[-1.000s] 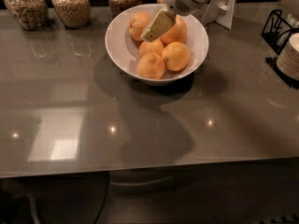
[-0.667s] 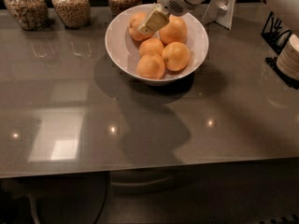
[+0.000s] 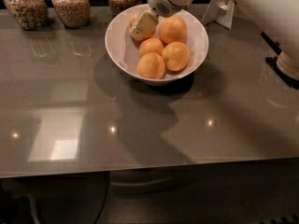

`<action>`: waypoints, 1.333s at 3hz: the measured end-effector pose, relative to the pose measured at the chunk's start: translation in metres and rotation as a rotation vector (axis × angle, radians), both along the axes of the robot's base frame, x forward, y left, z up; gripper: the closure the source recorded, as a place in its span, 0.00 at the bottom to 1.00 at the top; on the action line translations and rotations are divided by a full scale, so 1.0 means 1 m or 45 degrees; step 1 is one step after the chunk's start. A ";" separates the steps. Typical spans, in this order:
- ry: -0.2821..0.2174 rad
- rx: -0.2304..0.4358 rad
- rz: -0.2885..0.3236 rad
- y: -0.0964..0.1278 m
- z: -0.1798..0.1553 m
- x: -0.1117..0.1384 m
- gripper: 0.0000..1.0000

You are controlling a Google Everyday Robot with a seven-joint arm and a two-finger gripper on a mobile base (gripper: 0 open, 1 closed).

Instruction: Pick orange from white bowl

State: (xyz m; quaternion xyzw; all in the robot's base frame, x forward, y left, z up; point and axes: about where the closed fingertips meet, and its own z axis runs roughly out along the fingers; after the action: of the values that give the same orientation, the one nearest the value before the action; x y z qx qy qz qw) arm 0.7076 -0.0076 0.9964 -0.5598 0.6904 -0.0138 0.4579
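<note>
The white bowl (image 3: 117, 45) stands at the back middle of the grey table and holds five oranges. My gripper (image 3: 143, 26) reaches in from the upper right and is held above the back-left orange (image 3: 148, 33), hiding most of it. The other oranges lie free: a large one at the back right (image 3: 173, 29), a smaller one in the middle (image 3: 151, 46), and two at the front (image 3: 151, 66) (image 3: 176, 56). My white arm (image 3: 261, 8) crosses the top right corner.
Three glass jars of grain (image 3: 71, 4) stand along the back left. A white card stand (image 3: 220, 10) is right of the bowl. A dark rack with a pale cup (image 3: 288, 63) is at the right edge. The table's front edge (image 3: 149, 168) runs across the lower part.
My gripper has moved left across the bowl, from over the middle oranges to the back-left orange. The oranges and the bowl have not moved.
</note>
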 end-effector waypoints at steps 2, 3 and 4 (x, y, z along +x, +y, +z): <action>0.082 -0.023 -0.041 0.010 -0.029 0.029 0.23; 0.106 -0.020 -0.066 0.012 -0.037 0.041 0.21; 0.124 -0.008 -0.092 0.010 -0.044 0.052 0.20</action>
State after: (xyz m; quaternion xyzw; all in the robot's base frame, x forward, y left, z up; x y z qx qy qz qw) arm 0.7597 0.0028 0.9520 -0.5359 0.7317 -0.0051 0.4212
